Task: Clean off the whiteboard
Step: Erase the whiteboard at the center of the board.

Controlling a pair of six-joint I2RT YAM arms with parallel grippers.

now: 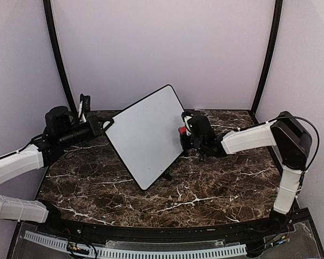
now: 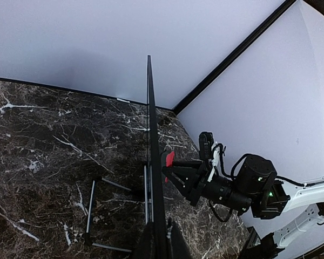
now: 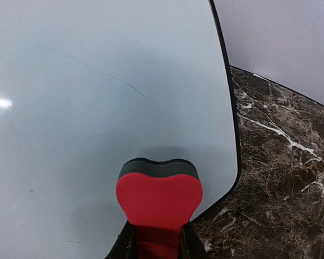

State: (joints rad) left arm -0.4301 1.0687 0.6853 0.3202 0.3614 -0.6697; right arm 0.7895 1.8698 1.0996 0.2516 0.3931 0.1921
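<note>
The whiteboard stands tilted on edge in the middle of the table, white with a thin black frame. My left gripper is shut on its left edge; the left wrist view shows the board edge-on between my fingers. My right gripper is shut on a red eraser with a dark felt face, pressed against the board's face near its right edge. The eraser also shows in the top view and the left wrist view. The board's face shows only a faint thin streak.
The table is dark marble with white veins. A thin metal stand lies on it behind the board. Black corner posts and pale walls enclose the back and sides.
</note>
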